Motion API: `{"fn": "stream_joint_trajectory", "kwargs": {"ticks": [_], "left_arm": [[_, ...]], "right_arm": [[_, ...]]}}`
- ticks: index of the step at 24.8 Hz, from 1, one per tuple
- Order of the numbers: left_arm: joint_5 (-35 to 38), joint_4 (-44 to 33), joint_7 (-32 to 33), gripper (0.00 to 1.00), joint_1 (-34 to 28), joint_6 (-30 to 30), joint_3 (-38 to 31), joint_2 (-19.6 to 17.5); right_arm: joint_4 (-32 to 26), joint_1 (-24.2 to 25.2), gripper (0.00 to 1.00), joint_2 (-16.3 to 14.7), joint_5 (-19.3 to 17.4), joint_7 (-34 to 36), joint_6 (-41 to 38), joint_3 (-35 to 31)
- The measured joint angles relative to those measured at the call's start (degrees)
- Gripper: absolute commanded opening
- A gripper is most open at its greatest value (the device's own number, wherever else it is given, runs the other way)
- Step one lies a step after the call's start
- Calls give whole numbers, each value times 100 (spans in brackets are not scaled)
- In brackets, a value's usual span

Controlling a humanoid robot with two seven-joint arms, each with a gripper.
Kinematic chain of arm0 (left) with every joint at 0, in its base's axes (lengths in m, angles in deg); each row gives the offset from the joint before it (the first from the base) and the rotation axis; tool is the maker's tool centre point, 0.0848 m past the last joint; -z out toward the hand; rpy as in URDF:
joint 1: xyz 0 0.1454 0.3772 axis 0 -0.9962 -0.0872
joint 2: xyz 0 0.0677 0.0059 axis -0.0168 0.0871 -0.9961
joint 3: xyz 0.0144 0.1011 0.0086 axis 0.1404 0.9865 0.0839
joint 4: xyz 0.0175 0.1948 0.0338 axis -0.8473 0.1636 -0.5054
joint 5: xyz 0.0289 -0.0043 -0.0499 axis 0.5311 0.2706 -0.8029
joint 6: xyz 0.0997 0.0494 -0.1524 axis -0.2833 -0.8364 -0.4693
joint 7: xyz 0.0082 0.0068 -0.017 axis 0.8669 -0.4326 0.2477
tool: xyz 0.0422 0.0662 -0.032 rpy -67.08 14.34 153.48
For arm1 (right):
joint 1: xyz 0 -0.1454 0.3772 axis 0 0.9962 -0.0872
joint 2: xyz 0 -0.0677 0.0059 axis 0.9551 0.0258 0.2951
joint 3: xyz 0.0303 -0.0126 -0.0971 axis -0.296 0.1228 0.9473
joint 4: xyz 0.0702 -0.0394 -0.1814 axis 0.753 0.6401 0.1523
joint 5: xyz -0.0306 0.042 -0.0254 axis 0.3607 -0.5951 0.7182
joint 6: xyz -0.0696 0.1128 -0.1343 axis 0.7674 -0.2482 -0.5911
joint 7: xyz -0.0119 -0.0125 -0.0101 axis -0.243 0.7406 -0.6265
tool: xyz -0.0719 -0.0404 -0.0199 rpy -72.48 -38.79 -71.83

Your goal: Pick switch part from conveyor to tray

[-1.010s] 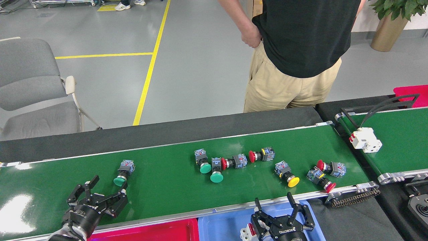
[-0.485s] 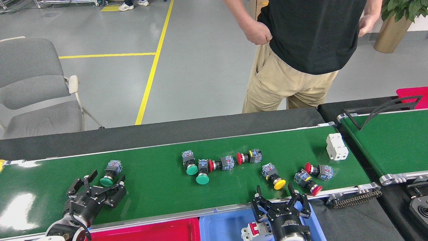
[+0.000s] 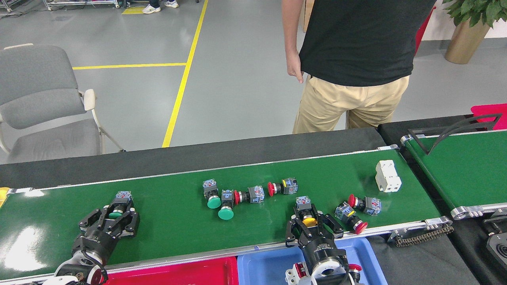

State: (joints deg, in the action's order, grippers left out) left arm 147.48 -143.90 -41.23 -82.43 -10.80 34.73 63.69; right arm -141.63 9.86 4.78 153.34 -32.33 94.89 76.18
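Left claw [image 3: 117,214] sits low over the conveyor [image 3: 178,221] at its left end, fingers either side of a green switch [image 3: 116,214]. Fingers look closed in around the button head, so pinching it, though you can't confirm firm contact from this angle. Your left arm comes up from the bottom-left corner, wrist tilted forward and slightly right.

Right claw [image 3: 309,221] is over the near edge of the belt, fingers round a yellow switch [image 3: 308,220] whose blue-grey body points away from you. Fingers flank the yellow cap closely; it reads as gripped. Right arm rises straight up from the bottom edge, above the blue tray [image 3: 269,267], wrist nearly vertical in view.

Other switch parts lie loose on the belt: two green ones [image 3: 214,202] and a red one [image 3: 239,196] bunched mid-belt, another red [image 3: 273,188] just right of them, two more red [image 3: 358,226] near the right claw. White block [image 3: 387,176] stands at the belt's right end. Red tray [image 3: 178,275] sits left of the blue one, both below the near rail. Blue tray holds a white-and-red part [image 3: 295,273], partly hidden by the arm.

Person [image 3: 356,59] stands behind the belt; grey chair [image 3: 39,103] at far left.
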Motion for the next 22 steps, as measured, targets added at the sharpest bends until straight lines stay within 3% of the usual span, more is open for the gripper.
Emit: {"fn": "stream_joint_trajectory", "kwargs": {"ticks": [3,4,6,7,8,13,15,16,17,18,19,22], "left_arm": [[-21,-1037,-16,6,-937,-1283,-89,-63],[-21,-1320,-18,15,-1286,-1700,-217,-97],[-26,-1832,-15,54,-1930,-2180,-510,-127],[-29,-1985,-7,83,-2184,-2298,-612,-119],[-28,-2063,16,99,-2396,-2395,-695,-109],[-29,-2222,46,99,-2742,-2555,-1077,64],[-29,-2236,36,99,-2883,-2587,-1470,224],[-29,-2255,30,99,-2952,-2485,-1644,322],[-29,-2307,25,99,-2996,-2227,-1821,470],[-29,-2384,2,99,-3013,-1883,-2012,644],[-29,-2459,-49,99,-3013,-1524,-2179,781],[-11,-2593,-358,99,-3015,-676,-2507,866]], "right_arm": [[-31,-2,3,0,-2,-11,-20,8],[-52,-13,3,0,-5,-13,-28,11],[-136,-58,3,-1,-5,-15,-43,20],[-218,-71,3,-1,-5,-18,-92,46],[-348,-72,3,-9,-5,-22,-189,120],[-1084,45,4,-17,-5,-42,-1190,688],[-1135,66,13,-17,-5,-38,-1662,1080],[-1139,67,32,-17,-5,-33,-1904,1271],[-1139,79,68,-17,-5,-31,-2082,1491],[-1137,101,91,-17,-5,-30,-2213,1679],[-1136,151,97,-17,-4,-29,-2294,1862],[-1130,278,98,-17,-4,-27,-2433,2110]]}}
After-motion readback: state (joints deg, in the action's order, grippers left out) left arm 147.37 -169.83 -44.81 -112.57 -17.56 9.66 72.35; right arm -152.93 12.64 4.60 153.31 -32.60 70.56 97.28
